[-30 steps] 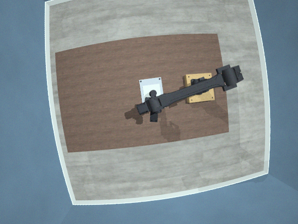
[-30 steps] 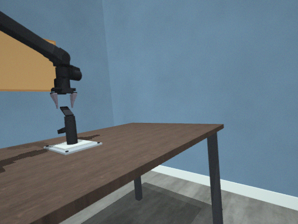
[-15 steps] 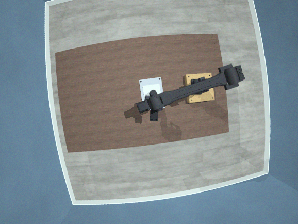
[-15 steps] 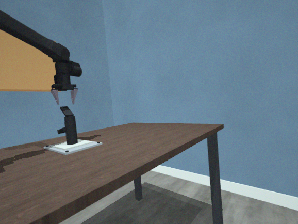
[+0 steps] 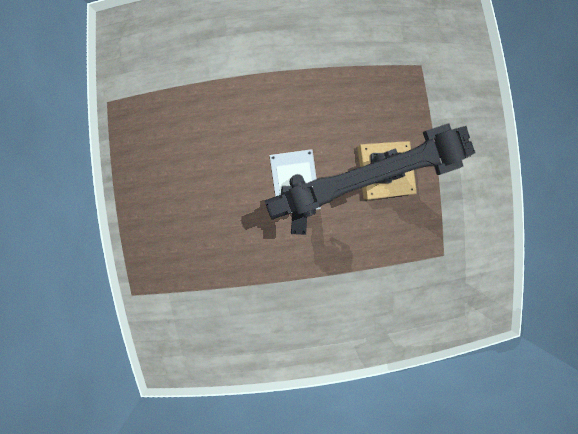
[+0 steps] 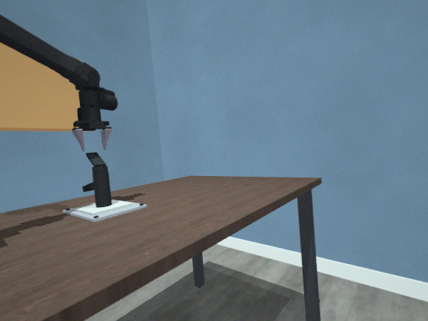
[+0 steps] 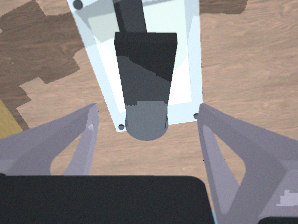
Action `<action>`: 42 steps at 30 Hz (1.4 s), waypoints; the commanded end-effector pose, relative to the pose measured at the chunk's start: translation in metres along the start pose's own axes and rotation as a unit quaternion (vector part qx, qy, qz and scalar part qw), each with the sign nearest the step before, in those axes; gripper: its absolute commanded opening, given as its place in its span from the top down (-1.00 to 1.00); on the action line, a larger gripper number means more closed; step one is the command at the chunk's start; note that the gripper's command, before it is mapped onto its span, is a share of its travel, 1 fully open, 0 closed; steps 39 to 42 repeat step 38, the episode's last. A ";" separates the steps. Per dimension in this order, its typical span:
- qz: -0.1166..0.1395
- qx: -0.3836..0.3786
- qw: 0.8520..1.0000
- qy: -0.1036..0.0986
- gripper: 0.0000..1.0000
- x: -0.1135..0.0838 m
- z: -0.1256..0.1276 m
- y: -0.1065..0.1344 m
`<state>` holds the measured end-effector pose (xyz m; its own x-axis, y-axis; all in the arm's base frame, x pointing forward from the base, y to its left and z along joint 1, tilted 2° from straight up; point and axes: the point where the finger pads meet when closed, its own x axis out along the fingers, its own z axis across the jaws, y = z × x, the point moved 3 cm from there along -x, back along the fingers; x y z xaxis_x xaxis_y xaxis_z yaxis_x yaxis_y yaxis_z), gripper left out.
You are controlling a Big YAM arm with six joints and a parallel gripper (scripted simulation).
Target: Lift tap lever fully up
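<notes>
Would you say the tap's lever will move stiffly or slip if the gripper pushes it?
The lever looks rigid, likely pivoting atop the tap body rather than bending. Its smooth, tapered faces may slip. The screwed-down base plate probably prevents tipping.

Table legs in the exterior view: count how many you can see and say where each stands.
2. One leg stands under the table's near right corner; another stands further back beneath the top. The others may be hidden or out of frame.

A dark arm [image 5: 370, 172] is reaching leftward from a tan base plate [image 5: 407, 190] across the brown tabletop [image 5: 200, 200]. Its wrist end is hanging over a white plate [image 5: 292, 160], covering that plate's lower part and casting a shadow on the wood.
</notes>
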<state>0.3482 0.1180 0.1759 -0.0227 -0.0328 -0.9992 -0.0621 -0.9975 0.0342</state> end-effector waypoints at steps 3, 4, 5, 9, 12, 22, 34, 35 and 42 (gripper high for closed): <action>-0.001 -0.009 1.000 -0.002 -0.38 0.002 -0.004 -0.007; -0.001 -0.009 1.000 -0.002 -0.38 0.002 -0.004 -0.007; -0.001 -0.009 1.000 -0.002 -0.38 0.002 -0.004 -0.007; -0.001 -0.009 1.000 -0.001 -0.38 0.001 -0.005 -0.007; -0.002 -0.009 1.000 0.000 -0.38 0.000 -0.005 -0.007; -0.002 -0.008 1.000 0.001 -0.38 0.000 -0.006 -0.007; -0.002 -0.008 1.000 0.001 -0.38 0.000 -0.006 -0.007; -0.002 -0.008 1.000 0.001 -0.38 0.000 -0.006 -0.007; -0.002 -0.008 1.000 0.001 -0.38 0.000 -0.006 -0.007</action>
